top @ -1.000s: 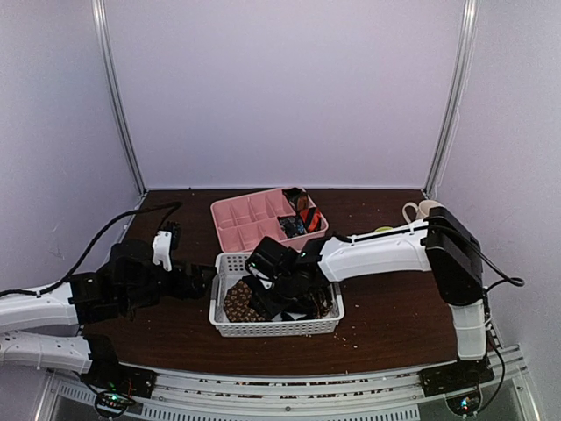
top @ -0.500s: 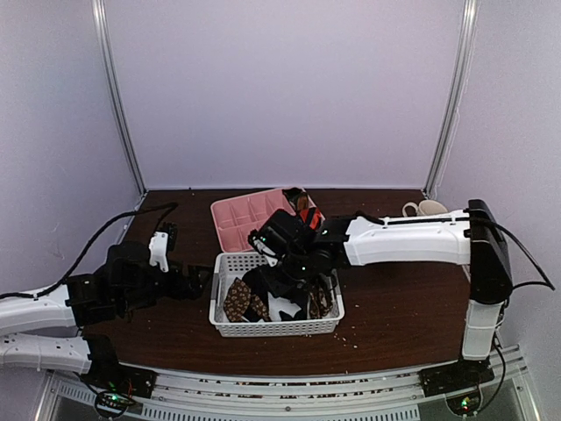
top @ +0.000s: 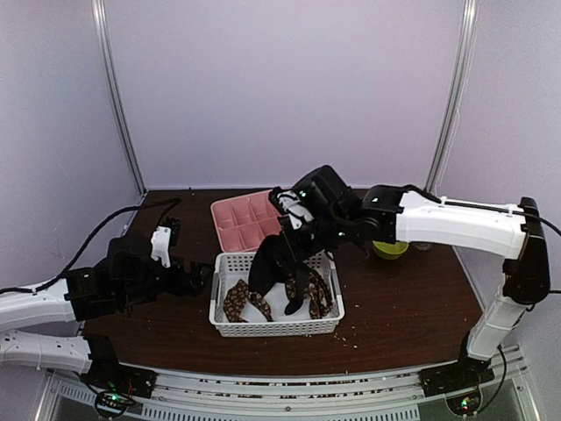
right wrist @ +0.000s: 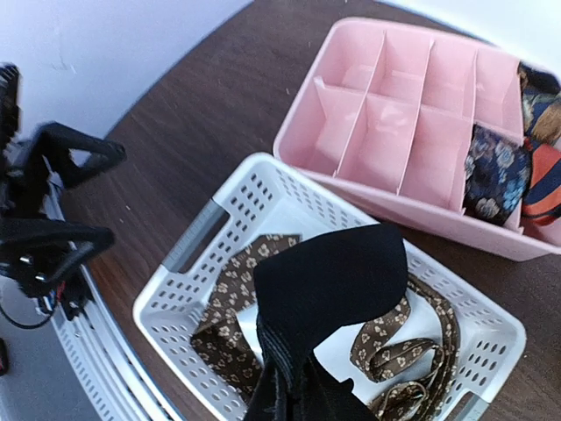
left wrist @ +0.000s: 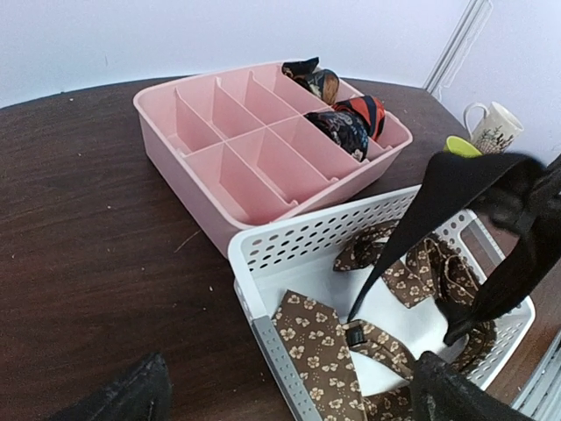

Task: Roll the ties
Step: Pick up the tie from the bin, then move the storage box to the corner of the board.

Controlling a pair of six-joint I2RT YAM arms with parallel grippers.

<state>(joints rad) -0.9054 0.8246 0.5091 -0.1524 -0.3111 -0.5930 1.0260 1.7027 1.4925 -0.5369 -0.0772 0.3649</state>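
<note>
The right gripper [top: 301, 235] is clenched on the black tie [top: 273, 267], which droops limp above the white basket [top: 230, 326] (2 tails hanging toward the brown ties [top: 237, 300] inside). It looks soft, light and slippery, so it is probably best pinched near 1 end. The left gripper [top: 197, 279] hovers released beside the basket.

We log a robot lab enclosure: plain pale lilac wall panels [top: 289, 88] at 12 o'clock, silver metal corner posts [top: 120, 96], slotted aluminium rail [top: 289, 386] at 6 o'clock.
</note>
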